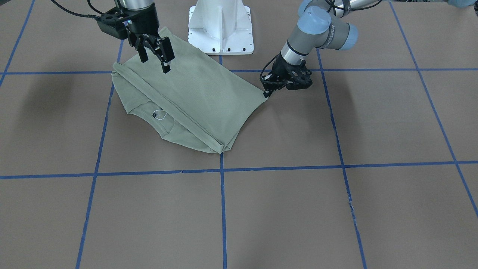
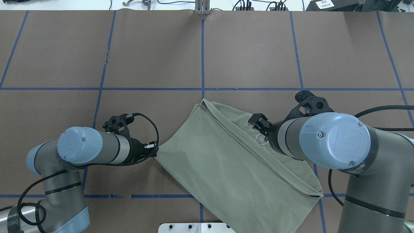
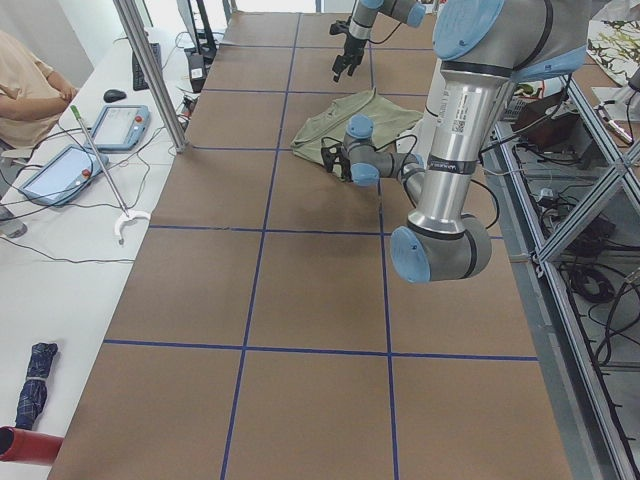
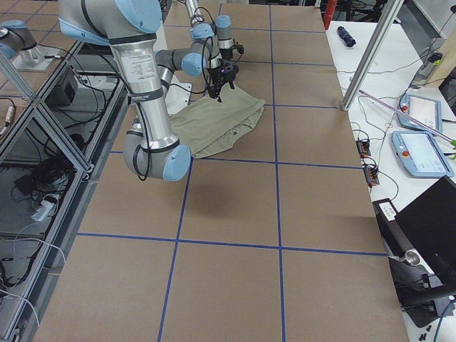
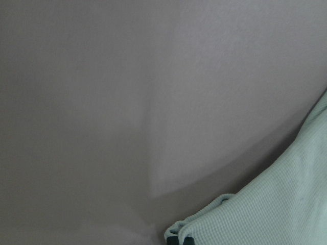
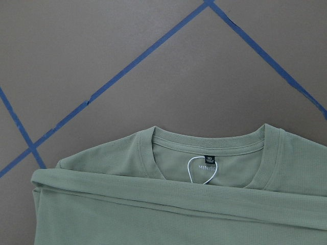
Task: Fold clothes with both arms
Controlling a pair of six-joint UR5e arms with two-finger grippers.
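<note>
The sage-green shirt (image 1: 194,97) lies folded on the brown table, collar and black neck label (image 1: 155,115) showing. My left gripper (image 1: 266,93) is low at the shirt's corner and shut on it; in the left wrist view the pinched corner (image 5: 276,209) fills the lower right. In the overhead view my left gripper (image 2: 154,151) touches the shirt (image 2: 226,161) at its left tip. My right gripper (image 1: 155,56) is open and empty, hovering above the shirt's far edge. The right wrist view looks down on the collar and label (image 6: 210,157).
The white pedestal base (image 1: 221,30) stands just behind the shirt. Blue tape lines (image 1: 223,209) divide the brown table into squares. In the left side view a side table with tablets (image 3: 120,125) and a seated person (image 3: 30,85) lies beyond the table's edge.
</note>
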